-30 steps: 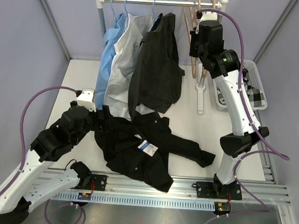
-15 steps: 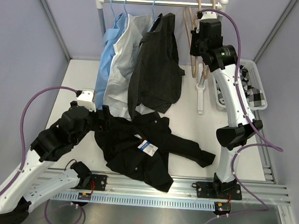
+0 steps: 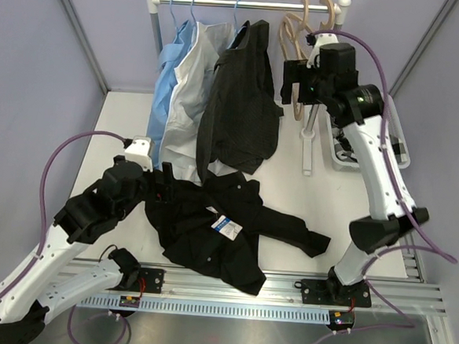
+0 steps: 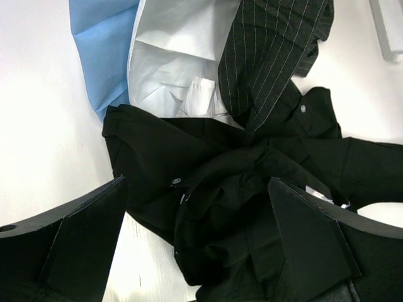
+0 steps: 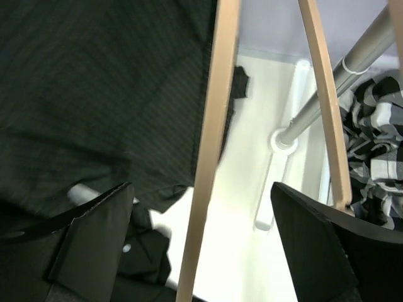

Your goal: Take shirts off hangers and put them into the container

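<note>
At the rail (image 3: 226, 1), right gripper (image 5: 201, 186) gapes around a wooden hanger (image 5: 217, 107); left gripper (image 4: 198, 182) gapes too.

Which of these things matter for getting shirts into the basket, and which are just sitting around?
Part of the job: black shirt on the table, pinstriped shirt, white shirt, light blue shirt, checked shirt, wooden hanger, white basket.
Just there: clothes rail, table.
</note>
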